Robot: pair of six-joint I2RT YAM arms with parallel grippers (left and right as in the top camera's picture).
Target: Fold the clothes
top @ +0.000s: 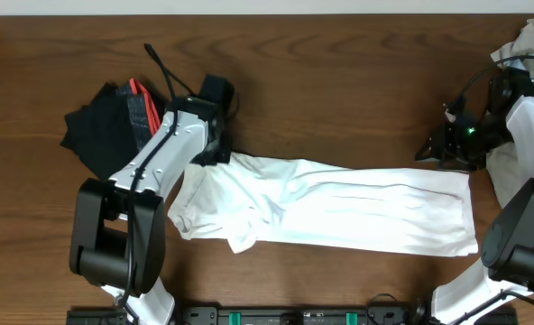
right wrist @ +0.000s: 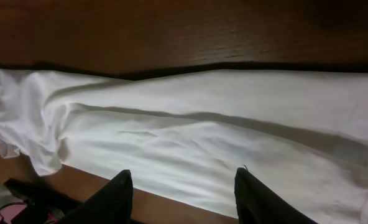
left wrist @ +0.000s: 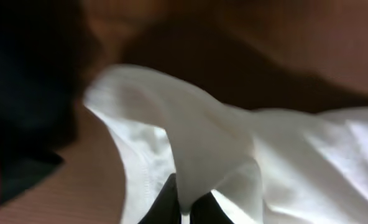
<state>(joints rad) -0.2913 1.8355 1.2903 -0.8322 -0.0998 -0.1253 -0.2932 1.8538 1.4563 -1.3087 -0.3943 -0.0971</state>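
Note:
The white T-shirt [top: 339, 203] lies in a long band across the middle of the wooden table, its sleeve end bunched at the left. My left gripper [top: 215, 149] sits at the shirt's upper left corner. In the left wrist view it [left wrist: 185, 210] is shut on a raised fold of the white T-shirt [left wrist: 196, 137]. My right gripper [top: 429, 152] hangs just off the shirt's upper right corner. In the right wrist view it [right wrist: 181, 185] is open with nothing between its fingers [right wrist: 120, 190], and the T-shirt [right wrist: 202, 130] stretches away below it.
A black garment [top: 100, 126] with a grey-and-red band [top: 141, 97] is heaped at the back left, right beside the left arm. A pale garment [top: 524, 41] lies at the back right corner behind the right arm. A black rail [top: 294, 316] runs along the table's front edge.

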